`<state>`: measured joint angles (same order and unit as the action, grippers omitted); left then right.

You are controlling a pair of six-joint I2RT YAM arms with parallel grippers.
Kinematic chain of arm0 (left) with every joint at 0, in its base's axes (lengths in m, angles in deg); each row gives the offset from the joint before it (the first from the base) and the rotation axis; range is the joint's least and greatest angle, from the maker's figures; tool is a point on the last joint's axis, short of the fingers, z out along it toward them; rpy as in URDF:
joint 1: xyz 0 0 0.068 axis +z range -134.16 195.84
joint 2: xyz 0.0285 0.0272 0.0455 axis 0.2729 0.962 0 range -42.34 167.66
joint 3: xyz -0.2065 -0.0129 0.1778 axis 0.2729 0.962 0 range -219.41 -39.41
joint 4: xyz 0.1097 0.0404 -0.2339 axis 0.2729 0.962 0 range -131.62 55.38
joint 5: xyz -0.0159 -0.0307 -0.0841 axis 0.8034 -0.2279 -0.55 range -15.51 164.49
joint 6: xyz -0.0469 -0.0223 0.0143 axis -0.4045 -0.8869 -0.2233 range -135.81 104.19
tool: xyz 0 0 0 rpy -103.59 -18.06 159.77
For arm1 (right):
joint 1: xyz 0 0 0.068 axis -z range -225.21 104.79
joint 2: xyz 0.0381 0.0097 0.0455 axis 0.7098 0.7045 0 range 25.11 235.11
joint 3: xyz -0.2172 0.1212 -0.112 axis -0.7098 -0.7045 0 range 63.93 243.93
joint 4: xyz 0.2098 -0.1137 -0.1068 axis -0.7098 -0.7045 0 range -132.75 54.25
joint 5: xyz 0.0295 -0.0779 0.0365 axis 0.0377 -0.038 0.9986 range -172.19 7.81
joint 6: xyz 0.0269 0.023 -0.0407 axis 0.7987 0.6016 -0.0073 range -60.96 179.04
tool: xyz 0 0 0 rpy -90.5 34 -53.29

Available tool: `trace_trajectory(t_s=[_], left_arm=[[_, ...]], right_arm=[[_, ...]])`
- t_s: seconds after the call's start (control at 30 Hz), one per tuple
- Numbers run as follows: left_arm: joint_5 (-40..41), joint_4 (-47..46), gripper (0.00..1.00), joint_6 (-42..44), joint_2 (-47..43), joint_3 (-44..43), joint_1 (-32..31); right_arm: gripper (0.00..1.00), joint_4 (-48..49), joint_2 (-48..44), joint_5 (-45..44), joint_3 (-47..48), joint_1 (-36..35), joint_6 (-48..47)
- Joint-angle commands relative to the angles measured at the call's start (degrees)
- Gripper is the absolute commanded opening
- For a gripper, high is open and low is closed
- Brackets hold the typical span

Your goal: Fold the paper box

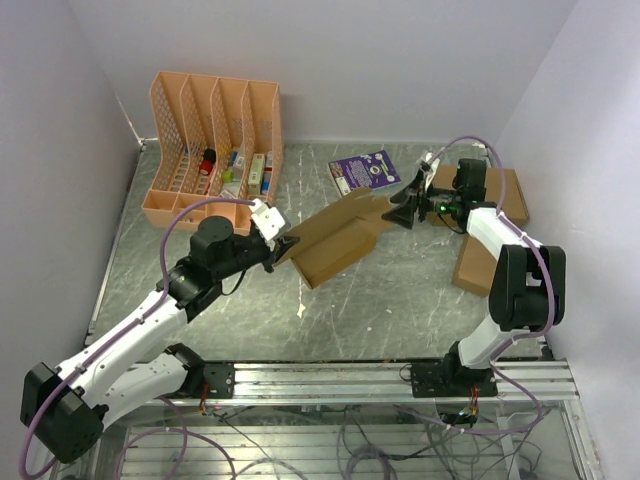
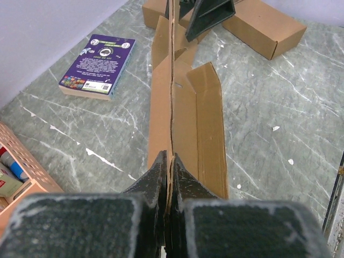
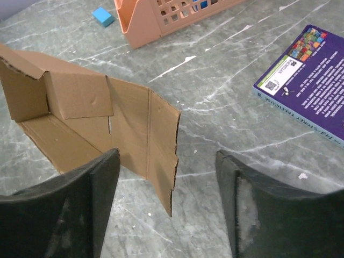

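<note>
Over the table [image 1: 400,300], left gripper [image 2: 168,157] pinches the paper box [image 2: 209,123].

I see the paper box [image 1: 335,240] as a plain brown cardboard sheet, creased and partly folded, standing on edge. Its near end is pinched flat in my left pincer [image 2: 171,161]. Its far flap, ragged-edged, stands between the spread fingers of my right pincer [image 3: 167,161].

Spread right tool [image 3: 166,161] near paper box [image 3: 129,123]
</note>
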<state>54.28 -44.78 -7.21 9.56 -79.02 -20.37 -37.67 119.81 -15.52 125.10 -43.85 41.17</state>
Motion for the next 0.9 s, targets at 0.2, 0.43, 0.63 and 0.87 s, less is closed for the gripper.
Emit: trace_trajectory(t_s=[0.2, 0.43, 0.63, 0.87], left_arm=[[-1.70, -2.55, 0.07, -0.05, -0.71, -1.49, -0.35], [-0.72, -4.25, 0.07, -2.01, -0.03, -0.49, -0.36], [3.58, -4.70, 0.07, -6.68, 3.37, -1.10, -0.36], [7.07, -9.31, 0.07, -7.90, 6.80, -0.13, -0.33]], right_arm=[[0.30, -4.88, 1.72, 3.18, 2.28, -0.46, -1.75], [0.00, -6.07, -0.85, 4.71, 1.80, -0.40, -2.82], [0.00, 0.92, -7.82, 0.90, -2.59, -0.52, 1.05], [0.00, 5.50, -10.58, -1.50, -8.46, -2.84, 2.63]])
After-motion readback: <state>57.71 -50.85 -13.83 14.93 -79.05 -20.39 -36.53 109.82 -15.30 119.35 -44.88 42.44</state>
